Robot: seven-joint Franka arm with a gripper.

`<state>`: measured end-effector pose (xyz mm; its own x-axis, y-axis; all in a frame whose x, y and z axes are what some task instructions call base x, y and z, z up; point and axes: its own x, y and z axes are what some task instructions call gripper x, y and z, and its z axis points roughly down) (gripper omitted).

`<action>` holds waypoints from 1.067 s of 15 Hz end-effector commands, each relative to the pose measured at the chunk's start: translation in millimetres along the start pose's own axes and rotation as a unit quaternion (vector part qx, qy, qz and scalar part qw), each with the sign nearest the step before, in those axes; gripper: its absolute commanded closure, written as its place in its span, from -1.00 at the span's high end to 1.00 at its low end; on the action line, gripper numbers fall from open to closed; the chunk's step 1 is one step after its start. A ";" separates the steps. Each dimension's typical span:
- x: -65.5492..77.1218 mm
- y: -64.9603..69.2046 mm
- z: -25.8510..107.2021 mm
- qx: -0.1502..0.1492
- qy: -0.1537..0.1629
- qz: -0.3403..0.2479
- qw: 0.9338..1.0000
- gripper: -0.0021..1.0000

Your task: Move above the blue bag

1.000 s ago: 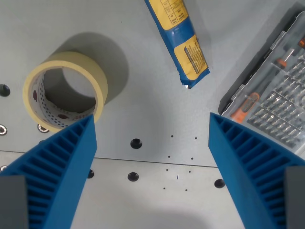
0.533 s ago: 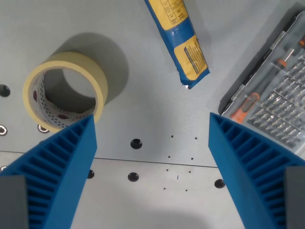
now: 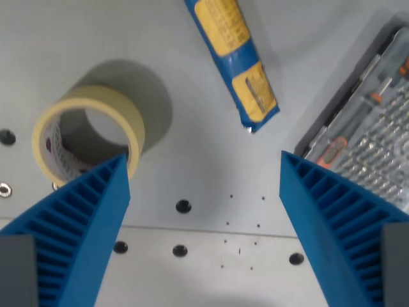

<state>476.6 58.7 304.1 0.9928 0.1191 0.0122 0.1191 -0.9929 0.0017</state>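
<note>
The blue bag, a long blue packet with yellow labels, lies on the grey table and runs from the top edge down toward the wrist view's right. Its lower sealed end stops a little above my fingertips. My gripper is open, its two blue ribbed fingers standing wide apart at the bottom corners with only bare table between them. The bag sits ahead of the gripper, slightly to the right of its centre line.
A roll of yellow masking tape stands just above my left finger. A clear-lidded screwdriver bit case fills the wrist view's right edge, behind my right finger. The grey table has several bolt holes and a seam.
The whole scene has slid downward in the picture and is slightly blurred, so the camera has moved toward the bag. The fingers stay equally wide apart.
</note>
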 end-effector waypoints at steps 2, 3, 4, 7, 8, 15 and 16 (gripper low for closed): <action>20.0 3.4 -0.7 0.001 -0.013 0.032 0.999 1.00; 23.4 4.1 -0.4 0.000 -0.012 0.035 0.999 1.00; 26.8 4.7 -0.1 0.000 -0.010 0.039 0.999 1.00; 36.9 6.3 0.9 -0.001 -0.004 0.049 0.999 1.00; 40.4 6.8 1.2 -0.001 -0.002 0.052 0.999 1.00; 67.2 11.2 3.5 -0.002 0.003 0.070 0.998 1.00; 71.2 11.8 4.0 -0.002 0.003 0.073 0.997 1.00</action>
<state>539.0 55.9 300.1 0.9982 0.0440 0.0415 0.0445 -0.9989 -0.0114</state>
